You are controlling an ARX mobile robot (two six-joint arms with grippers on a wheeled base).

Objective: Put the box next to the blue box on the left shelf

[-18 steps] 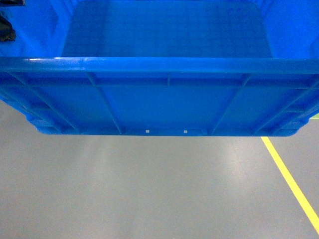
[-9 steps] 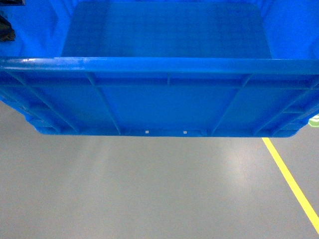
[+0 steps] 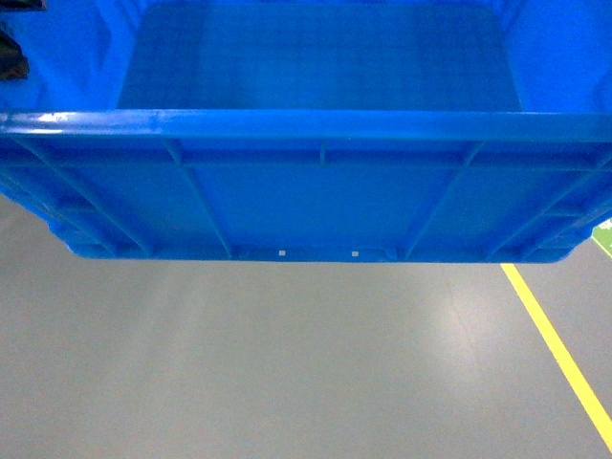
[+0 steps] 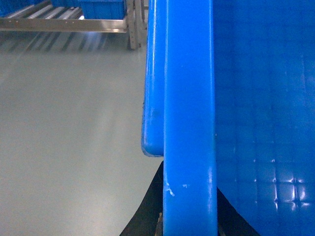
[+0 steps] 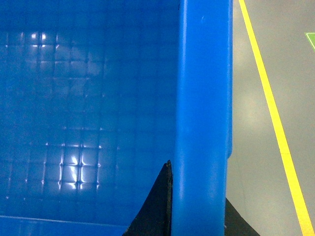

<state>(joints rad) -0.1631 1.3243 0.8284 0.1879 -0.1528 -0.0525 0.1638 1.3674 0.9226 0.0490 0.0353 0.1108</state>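
While carried clear of the floor (image 3: 287, 363), box (image 3: 316, 191) looks rigid, bulky, probably light; held by opposite rims, left jaws and right jaws each clamped astride one

No readable text, labels, brands or numbers in any view. The box (image 3: 316, 191) carries no print on its rim, ribbed outer wall or gridded inner floor, only two tiny pale square marks near the bottom edge of the outer wall, too small to tell what they are. The floor (image 3: 287, 363) has a plain yellow line (image 3: 559, 349) and a green patch (image 3: 602, 234) at the right edge of the head view, cut off by the frame, with no characters legible on either.
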